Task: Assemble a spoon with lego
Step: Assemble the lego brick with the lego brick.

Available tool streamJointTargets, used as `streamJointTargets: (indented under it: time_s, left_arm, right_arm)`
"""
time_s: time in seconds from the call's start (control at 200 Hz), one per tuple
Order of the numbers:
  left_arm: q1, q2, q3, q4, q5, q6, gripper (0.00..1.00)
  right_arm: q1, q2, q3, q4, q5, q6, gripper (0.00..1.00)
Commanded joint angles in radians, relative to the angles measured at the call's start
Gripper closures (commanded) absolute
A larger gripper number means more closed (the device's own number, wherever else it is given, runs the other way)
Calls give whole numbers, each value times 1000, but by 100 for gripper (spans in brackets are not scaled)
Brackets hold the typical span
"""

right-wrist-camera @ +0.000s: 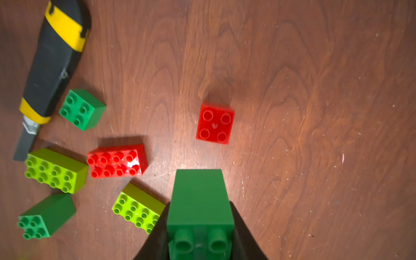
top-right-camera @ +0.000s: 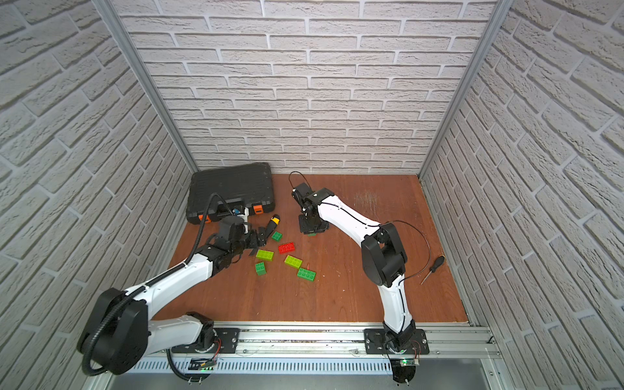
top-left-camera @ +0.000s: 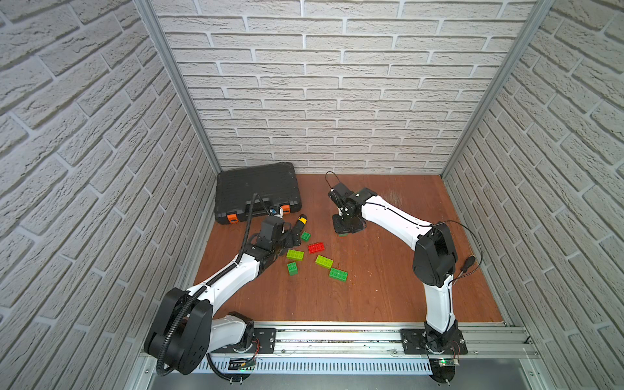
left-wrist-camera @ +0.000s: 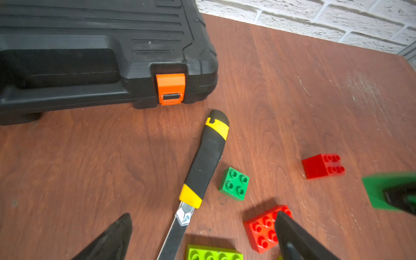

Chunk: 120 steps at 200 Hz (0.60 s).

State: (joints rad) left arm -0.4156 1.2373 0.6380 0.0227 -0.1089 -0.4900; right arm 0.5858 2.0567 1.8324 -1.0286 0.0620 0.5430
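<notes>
Loose lego lies mid-table: a dark green square brick (top-left-camera: 305,235), a red oblong (top-left-camera: 316,247), two lime oblongs (top-left-camera: 295,254) (top-left-camera: 324,261) and two more dark green bricks (top-left-camera: 292,268) (top-left-camera: 338,274). My right gripper (right-wrist-camera: 200,238) is shut on a dark green brick (right-wrist-camera: 199,202), its studs facing the wrist camera. Just beyond it a red square brick (right-wrist-camera: 215,123) sits on the wood. My left gripper (left-wrist-camera: 202,215) stands open over the knife blade, one fingertip (left-wrist-camera: 283,225) above the red oblong (left-wrist-camera: 261,229). The spoon is out of view.
A yellow-black utility knife (top-left-camera: 300,224) lies beside the dark green square brick. A black tool case (top-left-camera: 256,189) with orange latches fills the back left corner. A screwdriver (top-right-camera: 434,268) lies at the right near the wall. Brick-pattern walls enclose the wooden table (top-left-camera: 388,287).
</notes>
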Motion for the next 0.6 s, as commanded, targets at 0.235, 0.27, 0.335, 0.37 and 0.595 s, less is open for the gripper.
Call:
streamJointTargets:
  time_s: [0.235, 0.27, 0.335, 0.37, 0.595]
  left_arm:
    - [-5, 36, -9, 74, 50, 26, 2]
    - [-5, 39, -12, 77, 49, 25, 2]
    - [-6, 45, -10, 82, 50, 25, 2]
    - [-5, 50, -10, 84, 50, 25, 2]
    - [-6, 65, -7, 88, 51, 28, 2]
  right_arm:
    - [-56, 111, 122, -16, -70, -6, 71]
    - [-58, 117, 131, -24, -70, -11, 71]
    - [-58, 130, 144, -36, -71, -16, 71]
    - [-58, 135, 152, -42, -73, -18, 71]
    - [-60, 157, 164, -57, -62, -23, 71]
